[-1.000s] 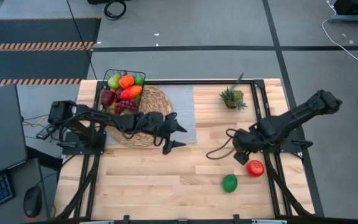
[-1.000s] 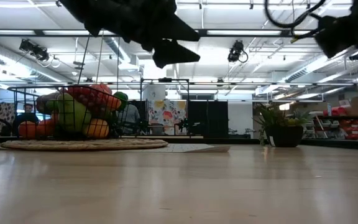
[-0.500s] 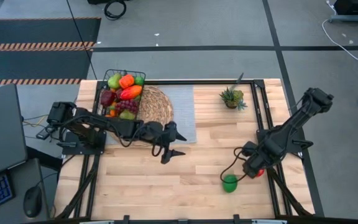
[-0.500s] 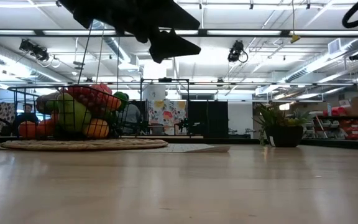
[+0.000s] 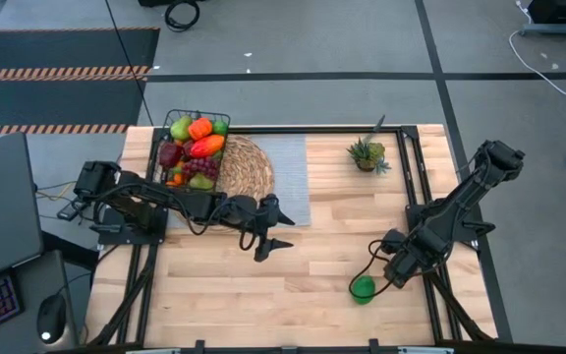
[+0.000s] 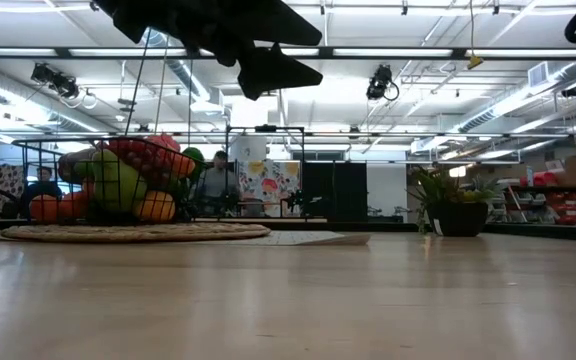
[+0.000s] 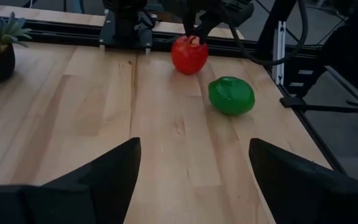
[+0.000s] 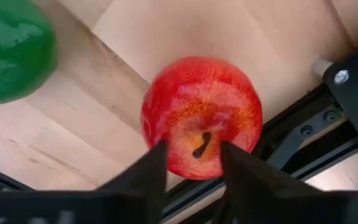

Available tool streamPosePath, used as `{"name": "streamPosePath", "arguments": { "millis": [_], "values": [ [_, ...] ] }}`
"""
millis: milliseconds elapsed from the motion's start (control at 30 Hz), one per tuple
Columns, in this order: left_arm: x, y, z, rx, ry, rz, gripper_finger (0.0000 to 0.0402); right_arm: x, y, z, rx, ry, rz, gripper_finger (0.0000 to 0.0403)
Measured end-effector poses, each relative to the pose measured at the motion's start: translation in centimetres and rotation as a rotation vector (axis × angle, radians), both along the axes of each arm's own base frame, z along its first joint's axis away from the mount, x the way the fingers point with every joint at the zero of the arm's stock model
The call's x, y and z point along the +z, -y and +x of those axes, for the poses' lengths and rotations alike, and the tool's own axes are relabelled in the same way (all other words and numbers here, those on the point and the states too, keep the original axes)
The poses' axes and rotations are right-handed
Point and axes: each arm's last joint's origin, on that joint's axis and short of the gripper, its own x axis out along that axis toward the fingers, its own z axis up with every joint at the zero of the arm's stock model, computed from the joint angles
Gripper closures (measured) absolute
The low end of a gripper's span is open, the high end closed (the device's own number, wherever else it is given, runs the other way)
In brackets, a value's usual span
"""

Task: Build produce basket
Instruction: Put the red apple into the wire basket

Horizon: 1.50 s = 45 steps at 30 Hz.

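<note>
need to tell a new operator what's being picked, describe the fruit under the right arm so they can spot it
On the wooden table, look near the right front, by the black frame rail. The right gripper is down over a red apple. Beside it lies a green fruit; the apple is the only red one outside the basket.

Both arms are matte black jointed links with loose black cables looping off them, plus chunky tapered black fingers (image 7: 110, 180) and silver screws.
</note>
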Motion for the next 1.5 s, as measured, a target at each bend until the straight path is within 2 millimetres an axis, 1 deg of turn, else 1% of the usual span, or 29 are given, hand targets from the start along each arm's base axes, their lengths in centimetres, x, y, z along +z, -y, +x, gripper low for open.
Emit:
{"name": "streamPosePath", "arguments": {
  "millis": [133, 267, 333, 533, 633, 733, 900, 1033, 1133, 1233, 1333, 1400, 1500],
  "values": [
    [0.0, 0.0, 0.0, 0.000, 0.000, 0.000, 0.0097, 0.0, 0.1, 0.1, 0.011, 0.031, -0.037, 0.0323],
    [0.0, 0.1, 0.0, -0.001, -0.002, -0.003, 0.0098, -0.1, 0.3, -0.1, 0.027, 0.013, -0.057, 0.0383],
    [0.0, 0.2, 0.0, -0.005, -0.002, -0.004, 0.0099, -0.1, 0.3, -0.2, 0.032, 0.005, -0.054, 0.0392],
    [0.0, 0.8, -0.1, -0.022, -0.003, -0.007, 0.0100, 0.0, 0.3, -0.2, 0.055, 0.006, -0.040, 0.0377],
    [0.0, 1.0, -0.2, -0.027, -0.003, -0.007, 0.0100, 0.3, 0.4, 0.1, 0.055, 0.061, -0.062, 0.0388],
    [0.0, 1.1, -0.2, -0.027, -0.003, -0.005, 0.0100, 1.6, 0.4, 1.1, 0.078, 0.159, -0.094, 0.0395],
    [-0.1, 1.1, -0.2, -0.020, -0.007, -0.002, 0.0100, 4.0, 1.1, 3.3, 0.125, 0.347, -0.170, 0.0391],
    [-0.5, 1.1, -0.4, -0.013, -0.061, -0.012, 0.0100, 4.5, 2.3, 5.5, 0.167, 0.476, -0.196, 0.0392],
    [-1.0, 1.0, -0.6, -0.012, -0.108, -0.005, 0.0100, 4.7, 3.1, 7.8, 0.224, 0.596, -0.199, 0.0392],
    [-1.3, 1.0, -0.8, -0.011, -0.148, 0.002, 0.0100, 4.7, 4.2, 10.5, 0.288, 0.728, -0.221, 0.0393],
    [-1.6, 0.9, -1.2, -0.006, -0.206, 0.002, 0.0102, 4.3, 5.7, 13.1, 0.344, 0.818, -0.246, 0.0393],
    [-1.6, 0.7, -1.6, 0.008, -0.246, -0.009, 0.0103, 3.6, 6.8, 14.5, 0.374, 0.835, -0.250, 0.0393],
    [-1.2, 0.4, -2.6, 0.031, -0.315, -0.021, 0.0104, 2.3, 8.6, 15.9, 0.397, 0.805, -0.263, 0.0393]
  ]
}}
